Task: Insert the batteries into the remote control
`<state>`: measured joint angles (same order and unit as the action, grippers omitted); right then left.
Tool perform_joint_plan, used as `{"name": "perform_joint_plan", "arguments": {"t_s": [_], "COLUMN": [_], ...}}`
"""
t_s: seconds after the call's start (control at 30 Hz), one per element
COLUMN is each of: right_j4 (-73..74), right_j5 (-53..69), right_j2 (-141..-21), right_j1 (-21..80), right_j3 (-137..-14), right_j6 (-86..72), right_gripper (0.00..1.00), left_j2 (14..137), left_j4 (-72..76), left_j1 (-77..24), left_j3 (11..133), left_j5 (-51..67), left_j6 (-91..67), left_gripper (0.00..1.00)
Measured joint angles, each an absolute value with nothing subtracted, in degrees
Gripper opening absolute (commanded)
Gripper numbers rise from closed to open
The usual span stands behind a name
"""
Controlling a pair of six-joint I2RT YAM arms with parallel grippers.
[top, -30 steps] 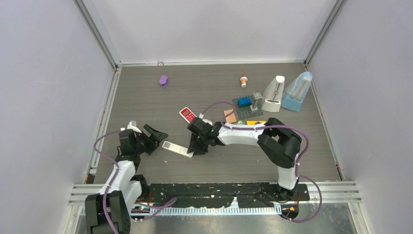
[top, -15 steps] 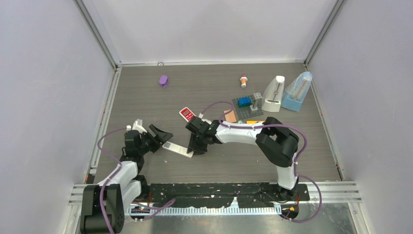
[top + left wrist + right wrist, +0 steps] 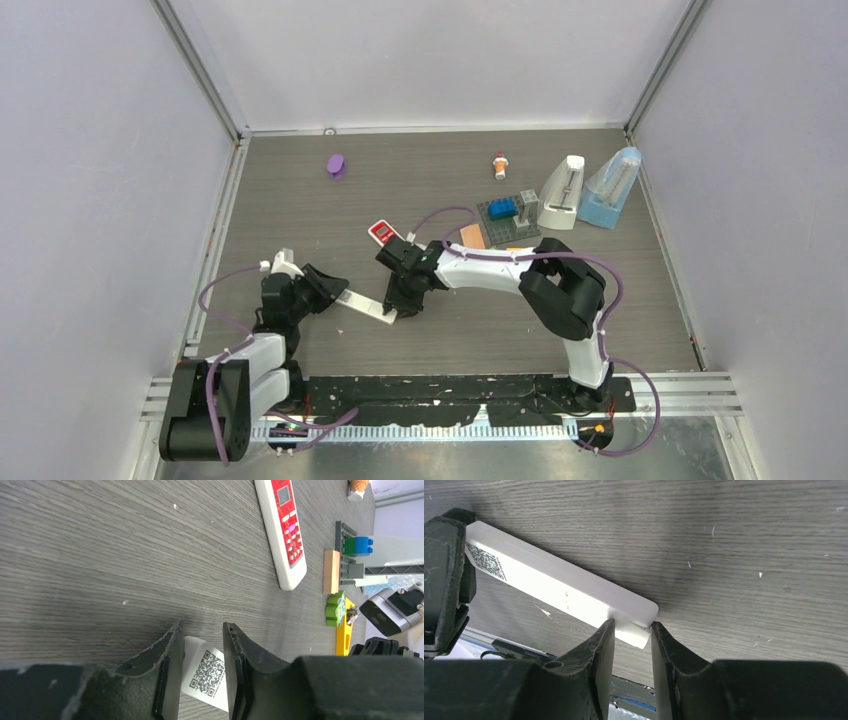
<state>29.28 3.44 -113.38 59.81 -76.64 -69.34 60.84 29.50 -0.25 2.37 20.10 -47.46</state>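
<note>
I see my left gripper (image 3: pixel 336 292) pinching the coded-label end of the white remote control (image 3: pixel 366 306), which lies flat near the table's (image 3: pixel 300 210) front edge, left of middle, with my right gripper (image 3: pixel 400 304) clamped on its other end.

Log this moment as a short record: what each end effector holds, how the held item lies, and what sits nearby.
held item: slim white plastic remote control, on the grey wood-grain table, QR sticker facing up
left end effector: closed on the sticker end
right end effector: closed on the opposite end
nearby: red-faced white remote control, lying flat, buttons up, touched by neither arm
</note>
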Motion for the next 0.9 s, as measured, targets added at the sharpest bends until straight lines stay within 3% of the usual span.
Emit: {"name": "perform_joint_plan", "arguments": {"t_s": [0.33, 0.6, 0.9], "right_j4": [31.51, 31.29, 32.58], "right_j5": [3.57, 3.60, 4.82], "right_j2": [-114.74, -115.22, -116.36], "right_j1": [59.79, 59.79, 59.33], "right_j3": [-78.22, -78.11, -79.44], "right_j6": [-71.66, -75.00, -76.40], "right_gripper": [0.37, 0.44, 0.34], "left_j2": [60.10, 57.98, 57.30], "left_j4": [31.51, 30.89, 30.37], "left_j1": [-2.17, -2.85, -3.27], "left_j3": [1.08, 0.78, 0.73], "left_j5": [15.86, 14.39, 13.65], "left_j6": [-47.62, -48.05, -48.05], "left_gripper": [0.21, 0.19, 0.12]}}
